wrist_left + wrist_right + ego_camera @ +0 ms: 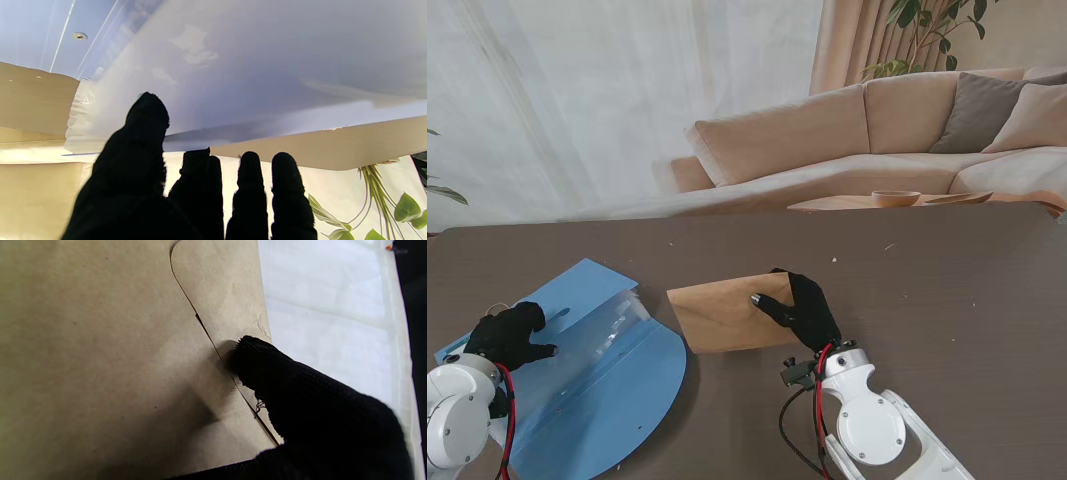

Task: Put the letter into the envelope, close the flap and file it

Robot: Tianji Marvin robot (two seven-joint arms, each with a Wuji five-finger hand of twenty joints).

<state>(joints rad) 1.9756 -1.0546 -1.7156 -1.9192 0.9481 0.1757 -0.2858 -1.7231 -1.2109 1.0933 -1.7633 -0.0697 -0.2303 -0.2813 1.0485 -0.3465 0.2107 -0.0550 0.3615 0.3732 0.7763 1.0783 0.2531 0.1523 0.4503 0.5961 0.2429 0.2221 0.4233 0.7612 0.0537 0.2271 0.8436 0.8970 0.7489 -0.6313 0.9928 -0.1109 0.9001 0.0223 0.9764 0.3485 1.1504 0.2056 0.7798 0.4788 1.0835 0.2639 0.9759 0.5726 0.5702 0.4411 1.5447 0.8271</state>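
While the left robot hand [509,337] sits with fingers spread and holding nothing on the one blue plastic file folder [592,375], a single brown kraft paper envelope [727,314] is held up above mid-bench [947,290], long axis roughly left-right, flap folded down. Right robot hand [799,309] grips its right end between thumb and fingers.

Soft daylight, blurred wrist close-ups
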